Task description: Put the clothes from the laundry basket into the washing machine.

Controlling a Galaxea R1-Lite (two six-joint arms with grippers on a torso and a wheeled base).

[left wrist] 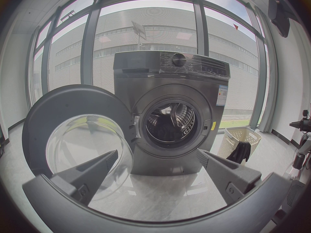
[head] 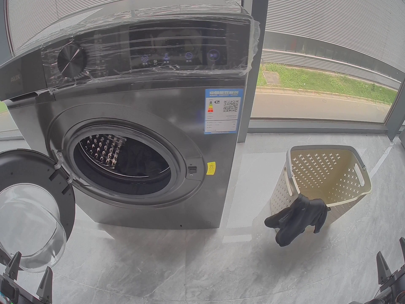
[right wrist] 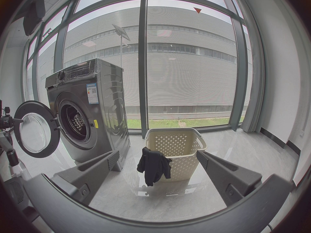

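One dark garment [head: 297, 218] draped over the near rim of the laundry basket [head: 325, 147], likely easy to pinch there, beside the washing machine [head: 168, 102] with its door [head: 29, 174] swung aside for loading; left hand [head: 30, 269] and right hand [head: 393, 254] both spread wide, empty, well back from everything.

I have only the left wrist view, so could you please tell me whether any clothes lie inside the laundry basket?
Observer: The head view looks down into the laundry basket. As far as I can see in, there are just its perforated walls. The one piece is a black garment draped over the near rim and hanging outside.
Operator: Thank you. Is the right pincer holding anything?
Observer: No. In the right wrist view the right pincer is open and holds nothing, well short of the garment.
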